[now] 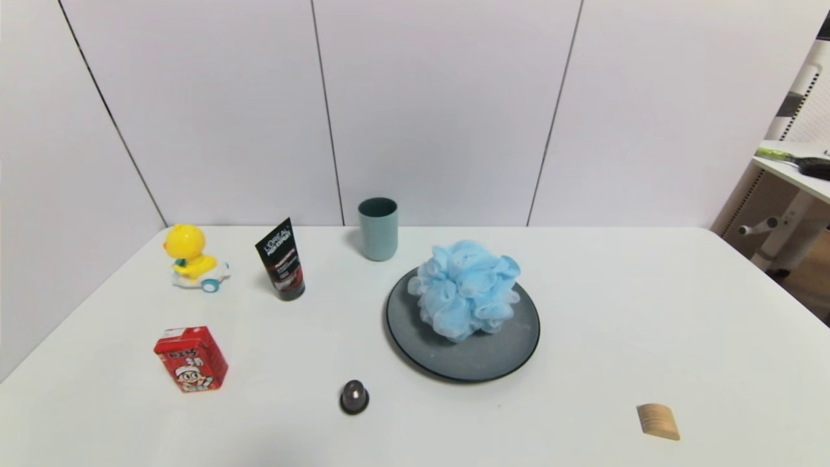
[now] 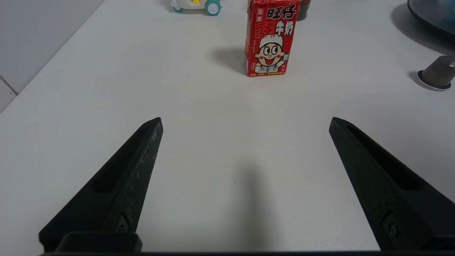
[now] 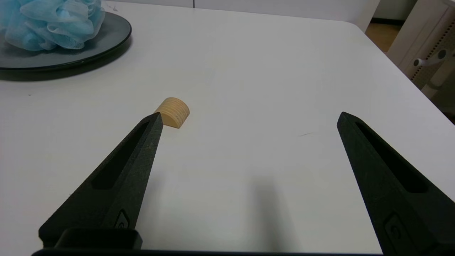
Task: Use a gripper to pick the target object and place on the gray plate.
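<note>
The light blue mesh bath pouf (image 1: 467,288) lies on the far part of the dark gray plate (image 1: 483,360) at the table's middle. Both also show in the right wrist view: the pouf (image 3: 53,23) on the plate (image 3: 110,35). Neither arm shows in the head view. My left gripper (image 2: 245,119) is open and empty over bare table near the front left, facing a red milk carton. My right gripper (image 3: 249,117) is open and empty over bare table near the front right, apart from the plate.
A teal-gray cup (image 1: 378,228), a black tube (image 1: 281,259) and a yellow toy (image 1: 191,258) stand at the back left. A red milk carton (image 1: 191,359), a small dark dome (image 1: 354,397) and a wooden block (image 1: 658,421) lie toward the front.
</note>
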Controlling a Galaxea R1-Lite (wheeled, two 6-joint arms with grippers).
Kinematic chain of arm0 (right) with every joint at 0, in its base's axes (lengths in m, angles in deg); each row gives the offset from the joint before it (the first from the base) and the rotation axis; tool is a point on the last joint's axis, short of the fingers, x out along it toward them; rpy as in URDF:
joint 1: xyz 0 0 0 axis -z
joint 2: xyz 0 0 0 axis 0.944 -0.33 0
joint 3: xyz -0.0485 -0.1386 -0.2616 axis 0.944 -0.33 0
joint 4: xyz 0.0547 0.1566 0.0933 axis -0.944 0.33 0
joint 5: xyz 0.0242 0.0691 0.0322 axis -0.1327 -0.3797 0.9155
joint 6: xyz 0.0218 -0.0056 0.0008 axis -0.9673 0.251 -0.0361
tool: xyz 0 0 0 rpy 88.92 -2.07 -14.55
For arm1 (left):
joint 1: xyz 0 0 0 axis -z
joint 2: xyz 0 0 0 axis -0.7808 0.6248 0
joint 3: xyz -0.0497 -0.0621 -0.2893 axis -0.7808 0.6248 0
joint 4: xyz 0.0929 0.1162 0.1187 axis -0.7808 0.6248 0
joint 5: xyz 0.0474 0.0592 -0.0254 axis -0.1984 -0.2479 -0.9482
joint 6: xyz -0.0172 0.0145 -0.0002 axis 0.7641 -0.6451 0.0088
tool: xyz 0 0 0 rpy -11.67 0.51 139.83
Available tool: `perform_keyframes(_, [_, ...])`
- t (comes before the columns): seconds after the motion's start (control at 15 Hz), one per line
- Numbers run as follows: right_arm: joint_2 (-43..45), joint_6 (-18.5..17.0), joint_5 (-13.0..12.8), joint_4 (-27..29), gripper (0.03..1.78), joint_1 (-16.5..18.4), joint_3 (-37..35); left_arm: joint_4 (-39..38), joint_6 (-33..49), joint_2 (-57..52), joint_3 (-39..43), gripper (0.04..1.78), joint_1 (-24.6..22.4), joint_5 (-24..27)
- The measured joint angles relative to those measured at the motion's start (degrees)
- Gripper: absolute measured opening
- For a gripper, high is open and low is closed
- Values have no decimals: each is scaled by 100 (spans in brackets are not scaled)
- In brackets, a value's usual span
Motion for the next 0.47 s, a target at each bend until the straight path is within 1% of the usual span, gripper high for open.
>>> perform_keyframes(0.13, [1, -227, 11, 10, 169, 0, 0, 0, 1, 0, 0, 169, 0, 0])
perform_keyframes(0.2, [1, -282, 22, 13, 169, 0, 2, 0, 1, 0, 0, 169, 0, 1])
perform_keyframes(0.47, [1, -312, 9, 12, 169, 0, 5, 0, 1, 0, 0, 169, -2, 0])
